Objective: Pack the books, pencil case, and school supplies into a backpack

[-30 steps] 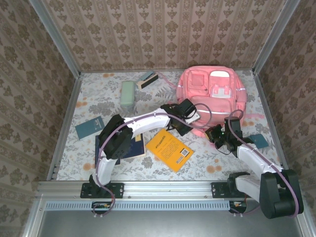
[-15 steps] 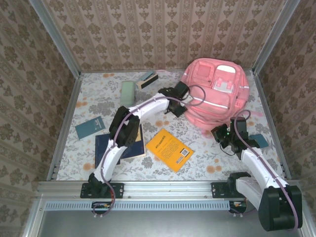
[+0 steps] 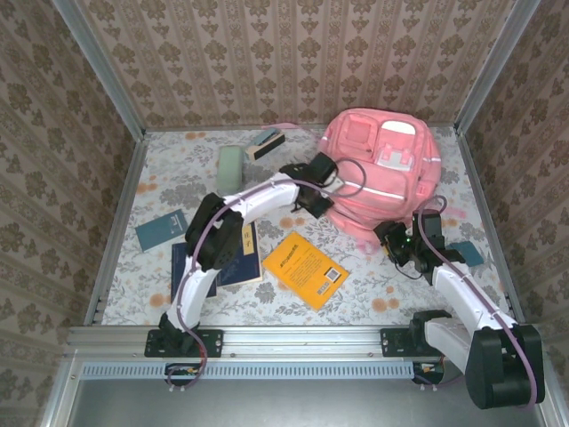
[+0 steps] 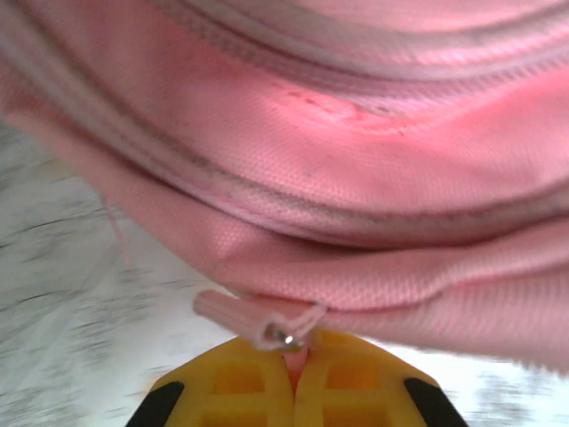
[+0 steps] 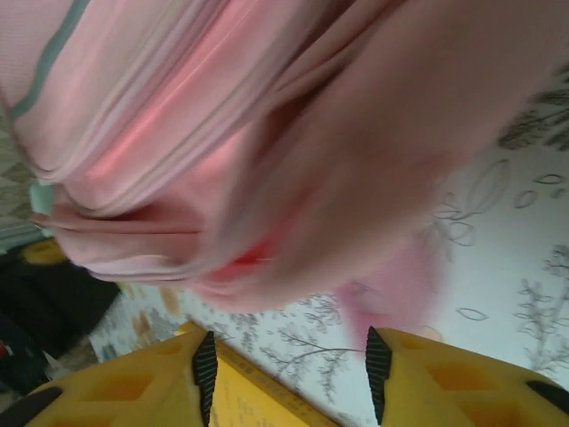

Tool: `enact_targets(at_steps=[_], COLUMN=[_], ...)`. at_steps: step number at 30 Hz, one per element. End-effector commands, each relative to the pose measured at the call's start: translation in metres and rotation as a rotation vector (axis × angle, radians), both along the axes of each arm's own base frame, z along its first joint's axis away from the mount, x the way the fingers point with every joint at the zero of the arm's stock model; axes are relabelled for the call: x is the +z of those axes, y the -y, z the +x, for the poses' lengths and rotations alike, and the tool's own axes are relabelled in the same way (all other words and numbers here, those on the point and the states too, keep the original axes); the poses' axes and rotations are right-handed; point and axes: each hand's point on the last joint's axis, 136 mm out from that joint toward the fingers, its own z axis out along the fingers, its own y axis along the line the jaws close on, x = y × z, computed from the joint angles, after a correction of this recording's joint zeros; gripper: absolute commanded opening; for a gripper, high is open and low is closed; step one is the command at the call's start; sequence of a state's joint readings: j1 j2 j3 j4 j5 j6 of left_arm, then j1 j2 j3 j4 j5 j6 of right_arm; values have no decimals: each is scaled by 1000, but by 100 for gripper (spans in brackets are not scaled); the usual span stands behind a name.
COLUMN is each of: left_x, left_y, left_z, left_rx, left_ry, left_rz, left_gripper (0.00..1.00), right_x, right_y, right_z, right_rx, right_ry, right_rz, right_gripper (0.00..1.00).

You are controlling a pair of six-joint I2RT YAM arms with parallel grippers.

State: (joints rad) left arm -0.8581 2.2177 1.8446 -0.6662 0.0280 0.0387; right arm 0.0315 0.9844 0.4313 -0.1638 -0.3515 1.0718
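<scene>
The pink backpack (image 3: 384, 169) stands at the back right of the table, tilted. My left gripper (image 3: 322, 205) is at its lower left edge, shut on a pink zipper tab (image 4: 258, 318) of the backpack (image 4: 356, 178). My right gripper (image 3: 388, 238) is open just in front of the backpack's (image 5: 267, 124) lower right corner, with nothing between its fingers (image 5: 205, 374). The orange-yellow book (image 3: 305, 269) lies in the middle, with the navy books (image 3: 218, 260) and a teal booklet (image 3: 160, 229) to its left. The mint-green pencil case (image 3: 230, 169) and a stapler-like block (image 3: 265, 144) lie at the back.
Metal frame posts and patterned walls close in the table (image 3: 373, 298) on three sides. A small flat teal thing (image 3: 468, 253) lies beside my right forearm. The left arm stretches across the table's middle over the navy books.
My left gripper has moved back and slightly left with the zipper tab, and the backpack has shifted and tilted up. My right gripper has opened; its arm has barely moved.
</scene>
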Motion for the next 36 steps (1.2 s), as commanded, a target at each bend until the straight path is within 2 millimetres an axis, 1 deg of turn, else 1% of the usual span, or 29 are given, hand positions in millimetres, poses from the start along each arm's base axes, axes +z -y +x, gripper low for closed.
enact_targets(at_steps=[1, 3, 5, 9, 12, 13, 15, 17, 18, 19, 20, 21, 22, 23, 28, 29, 31, 32, 34, 35, 36], left_x=[38, 44, 45, 41, 38, 38, 36, 34, 32, 31, 28, 27, 24, 22, 21, 22, 21, 21, 20, 18, 18], left_y=[42, 58, 69, 82, 85, 85, 84, 83, 81, 79, 77, 75, 72, 70, 69, 71, 72, 72, 72, 72, 73], left_z=[-39, -56, -70, -90, -97, -98, -100, -102, -102, -102, -100, -97, -94, -91, -80, -79, -78, -78, -79, -80, -79], left_rx=[-53, -76, -98, -133, -150, -152, -154, -164, -165, -165, -160, -148, -138, -125, -106, -108, -108, -107, -107, -107, -107], left_ry=[-46, -64, -75, -123, -137, -138, -149, -156, -160, -161, -162, -163, -168, -171, -165, -163, -163, -164, -167, -171, -170], left_rz=[-152, -188, -203, -223, -224, -224, -223, -220, -213, -206, -198, -195, -190, -189, -194, -196, -196, -197, -197, -194, -195], left_gripper=[0, 0, 0, 0, 0, 0, 0, 0, 0, 0, 0, 0, 0, 8, 11, 11, 16, 16, 15, 2, 0], right_x=[29, 29, 26, 20, 15, 11, 4, -4, -7, -10, -11, -11, -10, -9, -3, -3, -6, -7, -9, -9, -9], right_y=[-13, -15, -13, -1, 5, 5, 5, 3, 3, 3, 2, 2, 2, 3, 9, 8, 7, 6, 5, 4, 4], right_z=[16, 15, 9, 0, 2, 3, 9, 16, 19, 21, 23, 25, 26, 26, 23, 22, 22, 22, 22, 22, 22], right_rx=[47, 36, 3, -76, -104, -109, -107, -104, -103, -100, -94, -92, -90, -88, -84, -82, -77, -74, -72, -71, -70], right_ry=[99, 84, 57, 56, 62, 49, 42, 22, 14, 0, -4, -6, -6, -1, 13, 10, 0, -5, -10, -11, -10], right_rz=[50, 61, 74, 52, 38, 33, 32, 36, 36, 34, 32, 28, 23, 14, -31, -30, -26, -20, -14, -11, -11], right_gripper=[56, 58, 58, 59, 59, 59, 52, 50, 46, 35, 19, 9, 1, 0, 0, 0, 0, 0, 0, 0, 0])
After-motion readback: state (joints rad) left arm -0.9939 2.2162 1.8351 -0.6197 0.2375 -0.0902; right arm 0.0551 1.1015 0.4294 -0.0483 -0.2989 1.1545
